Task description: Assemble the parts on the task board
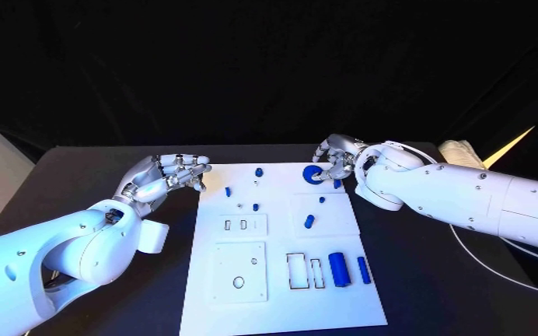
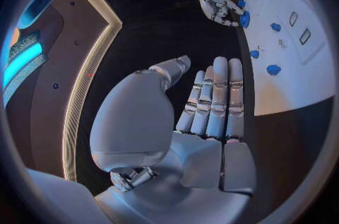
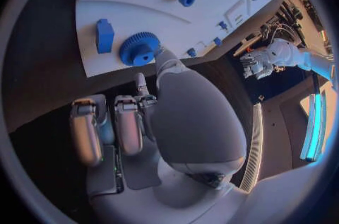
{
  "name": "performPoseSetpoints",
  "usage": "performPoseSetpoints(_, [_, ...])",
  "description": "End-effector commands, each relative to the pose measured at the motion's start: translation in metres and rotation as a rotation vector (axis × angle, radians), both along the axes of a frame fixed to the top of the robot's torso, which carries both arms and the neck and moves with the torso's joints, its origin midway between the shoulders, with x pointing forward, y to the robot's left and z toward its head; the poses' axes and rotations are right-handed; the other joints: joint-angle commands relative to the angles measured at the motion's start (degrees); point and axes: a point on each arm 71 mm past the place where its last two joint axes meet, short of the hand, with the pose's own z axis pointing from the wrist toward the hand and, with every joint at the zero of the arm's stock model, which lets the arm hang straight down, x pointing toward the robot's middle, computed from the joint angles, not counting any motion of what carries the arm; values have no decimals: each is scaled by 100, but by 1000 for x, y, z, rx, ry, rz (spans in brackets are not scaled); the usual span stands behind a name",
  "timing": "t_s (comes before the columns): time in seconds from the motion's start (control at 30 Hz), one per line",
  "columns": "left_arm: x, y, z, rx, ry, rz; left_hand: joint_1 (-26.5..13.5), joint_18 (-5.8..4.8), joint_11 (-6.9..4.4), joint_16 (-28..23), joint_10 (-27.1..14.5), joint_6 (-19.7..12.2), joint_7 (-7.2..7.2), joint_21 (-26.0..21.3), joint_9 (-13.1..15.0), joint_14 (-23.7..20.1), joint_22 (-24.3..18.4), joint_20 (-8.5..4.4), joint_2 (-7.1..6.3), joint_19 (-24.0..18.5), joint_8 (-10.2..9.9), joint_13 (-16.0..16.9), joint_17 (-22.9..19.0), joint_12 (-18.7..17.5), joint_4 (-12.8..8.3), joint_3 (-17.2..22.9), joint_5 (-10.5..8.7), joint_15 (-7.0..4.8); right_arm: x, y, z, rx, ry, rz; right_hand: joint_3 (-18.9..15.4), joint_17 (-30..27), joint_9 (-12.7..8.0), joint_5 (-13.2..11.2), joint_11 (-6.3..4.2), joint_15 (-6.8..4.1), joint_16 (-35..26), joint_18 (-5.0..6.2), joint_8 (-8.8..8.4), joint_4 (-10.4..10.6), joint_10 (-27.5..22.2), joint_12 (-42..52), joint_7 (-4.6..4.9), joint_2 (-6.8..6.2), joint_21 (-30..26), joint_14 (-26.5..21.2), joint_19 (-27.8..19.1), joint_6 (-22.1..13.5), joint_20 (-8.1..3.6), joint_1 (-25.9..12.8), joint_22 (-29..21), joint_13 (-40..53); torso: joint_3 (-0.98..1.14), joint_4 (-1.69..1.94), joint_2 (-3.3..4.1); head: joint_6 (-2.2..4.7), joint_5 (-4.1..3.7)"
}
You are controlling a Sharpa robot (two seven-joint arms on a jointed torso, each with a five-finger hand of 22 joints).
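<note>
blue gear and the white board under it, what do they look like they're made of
The blue gear looks like moulded or printed plastic: uniform matte blue, toothed rim, no metallic glint. The task board appears to be a rigid matte white plate, probably plastic, with cleanly cut recesses; the exact material can't be confirmed. The right hand touching the gear is silvery, metal-looking.

On the black tabletop (image 1: 101,165) lies the white rectangular task board (image 1: 281,289). The right silver hand (image 1: 342,157) touches a round blue toothed gear (image 1: 312,173) at its far edge. The left silver hand (image 1: 168,174) hovers beside the board's left edge, fingers (image 1: 193,173) close together, holding nothing. Two blue cylinders (image 1: 337,267) lie near its right edge.
</note>
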Motion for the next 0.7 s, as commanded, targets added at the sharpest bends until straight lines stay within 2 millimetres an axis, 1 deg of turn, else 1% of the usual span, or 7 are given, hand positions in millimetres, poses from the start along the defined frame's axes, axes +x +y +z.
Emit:
performPoseSetpoints(0.03, [0,-2,1,-7,-4,-11,12,18,-26,39,9,-23,-18,20,9,-29,5,-7,49,-41,-24,6,-8,-2,-44,-2,-35,-7,1,0,-2,-21,12,-1,43,1067,10,25,15,39,31,-80,23,-5,315,23,0,55,30,516,589,-19,46,-7,1507,1108,6,-4,-6,-6,2])
performPoseSetpoints(0.2, [0,-1,1,-7,-3,-11,12,18,-26,39,9,-23,-18,20,9,-29,5,-7,49,-41,-24,6,-8,-2,-44,-2,-35,-7,2,0,-4,-23,20,-5,81,1085,8,44,15,40,40,-80,33,-18,316,25,0,70,30,519,589,-16,48,22,1507,1114,3,-8,-7,-14,5])
performPoseSetpoints(0.37, [0,-1,1,-7,-3,-12,12,18,-26,39,9,-23,-18,20,9,-29,5,-7,49,-41,-24,6,-8,-2,-44,-2,-35,-7,3,0,-5,-31,24,-5,107,1086,6,54,15,41,41,-80,40,-24,306,16,0,79,30,519,589,-11,48,43,1507,1102,10,-7,-3,-14,14])
performPoseSetpoints(0.47, [0,-1,1,-7,-3,-12,12,18,-26,39,9,-23,-18,20,9,-29,5,-7,49,-41,-24,6,-8,-2,-44,-2,-35,-7,3,0,-5,-38,23,-4,117,1090,5,58,16,41,43,-80,40,-27,305,15,0,81,30,520,589,-14,49,51,1507,1102,6,-1,-6,-13,1])
performPoseSetpoints(0.57, [0,-2,1,-8,-3,-14,12,18,-26,39,9,-23,-18,20,9,-29,5,-7,49,-41,-24,6,-8,-2,-44,-2,-35,-7,3,1,-6,-42,25,-1,127,1092,4,61,16,41,44,-80,42,-29,307,17,0,83,30,520,589,-13,49,59,1507,1105,2,-1,-3,-22,7])
performPoseSetpoints(0.63, [0,-2,1,-8,-3,-15,12,18,-26,39,9,-23,-18,20,9,-29,5,-7,49,-41,-24,6,-8,-2,-44,-2,-35,-7,3,1,-7,-44,27,1,145,1090,4,67,15,41,43,-80,47,-32,307,17,0,89,30,519,589,-7,50,72,1507,1106,5,0,0,-23,10])
performPoseSetpoints(0.7, [0,-2,1,-8,-3,-15,12,18,-26,39,9,-23,-18,20,9,-29,5,-7,49,-41,-24,6,-8,-2,-44,-2,-35,-7,3,2,-8,-46,28,4,167,1090,3,76,15,41,44,-80,55,-35,313,24,-1,96,30,518,589,5,50,85,1507,1116,3,0,-2,-25,9])
